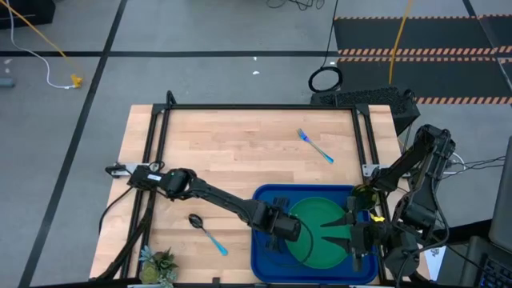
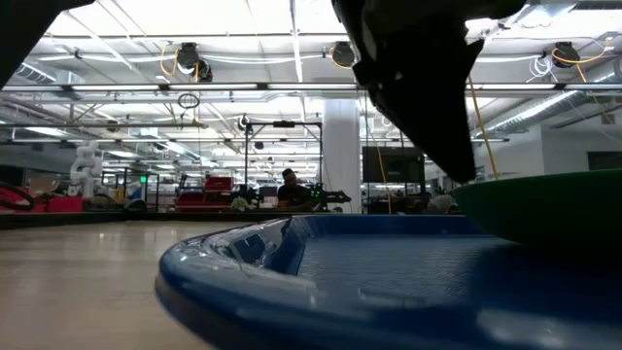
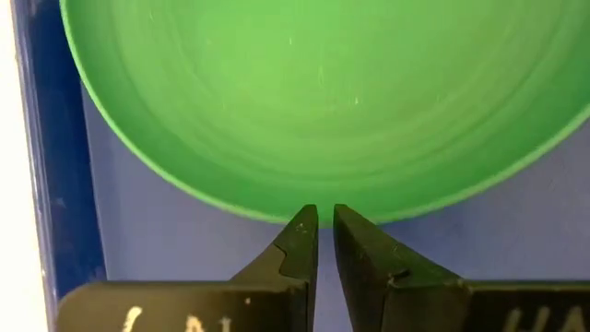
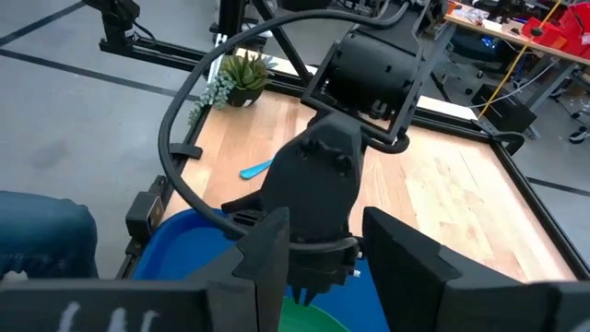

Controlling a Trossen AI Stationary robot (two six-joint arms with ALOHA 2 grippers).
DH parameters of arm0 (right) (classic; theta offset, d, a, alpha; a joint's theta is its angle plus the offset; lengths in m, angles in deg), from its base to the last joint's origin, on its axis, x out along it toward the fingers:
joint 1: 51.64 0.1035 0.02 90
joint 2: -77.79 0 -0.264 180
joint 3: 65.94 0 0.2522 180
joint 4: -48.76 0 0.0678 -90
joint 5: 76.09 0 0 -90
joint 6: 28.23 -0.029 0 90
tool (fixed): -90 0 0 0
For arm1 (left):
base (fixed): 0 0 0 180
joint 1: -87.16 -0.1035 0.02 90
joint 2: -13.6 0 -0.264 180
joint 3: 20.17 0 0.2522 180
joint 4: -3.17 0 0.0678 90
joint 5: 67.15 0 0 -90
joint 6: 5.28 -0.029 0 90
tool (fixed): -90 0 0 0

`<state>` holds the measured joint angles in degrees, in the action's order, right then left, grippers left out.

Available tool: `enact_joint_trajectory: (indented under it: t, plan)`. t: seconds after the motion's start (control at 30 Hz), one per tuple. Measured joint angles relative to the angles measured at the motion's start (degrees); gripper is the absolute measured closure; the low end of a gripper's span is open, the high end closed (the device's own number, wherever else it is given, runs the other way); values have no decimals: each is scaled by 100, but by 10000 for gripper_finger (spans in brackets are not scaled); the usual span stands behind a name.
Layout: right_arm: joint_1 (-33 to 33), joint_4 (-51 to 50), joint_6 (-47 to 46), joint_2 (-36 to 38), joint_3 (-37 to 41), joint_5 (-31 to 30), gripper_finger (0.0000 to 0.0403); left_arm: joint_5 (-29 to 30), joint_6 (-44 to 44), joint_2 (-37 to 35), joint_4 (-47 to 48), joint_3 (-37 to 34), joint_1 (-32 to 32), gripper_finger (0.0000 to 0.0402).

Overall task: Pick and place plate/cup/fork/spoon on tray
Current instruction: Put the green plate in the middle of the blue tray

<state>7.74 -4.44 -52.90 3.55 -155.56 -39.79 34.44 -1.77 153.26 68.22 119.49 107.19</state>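
The green plate (image 1: 324,232) lies in the blue tray (image 1: 260,240) at the table's near right. My left gripper (image 1: 298,233) reaches over the tray's left part, shut, its tips (image 3: 325,217) at the plate's left rim. My right gripper (image 1: 326,231) hangs open above the plate with nothing between its fingers (image 4: 324,221). The spoon (image 1: 206,232) lies on the table left of the tray. The fork (image 1: 314,146) lies on the table beyond the tray. The olive cup (image 1: 362,194) stands by the tray's far right corner, partly hidden by the right arm. My left gripper points steeply down, with its shut fingertips side by side at the plate's rim (image 3: 277,214). Whether they touch the rim I cannot tell.
A small potted plant (image 1: 158,266) stands at the table's near left corner. A black frame (image 1: 160,136) runs along the table's far, left and right edges. The table's middle and far part hold only the fork.
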Motion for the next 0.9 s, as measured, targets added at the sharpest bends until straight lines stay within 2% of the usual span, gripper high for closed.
enact_joint_trajectory:
  t: [0.2, 0.3, 0.63, 0.9]
  plan:
    - [0, -2, -9, 0, 0, 0, 271, -4, 365, 0, 951, 0, -1, 360]
    - [0, -6, 2, 0, 0, 0, 271, -7, 558, 0, 1023, 0, 31, 360]
    - [0, -6, 4, 0, 0, 0, 271, -454, 649, -11, -631, -451, 111, 360]
    - [0, -5, 4, 0, 0, 0, 271, -498, 645, -7, -944, -525, 109, 360]
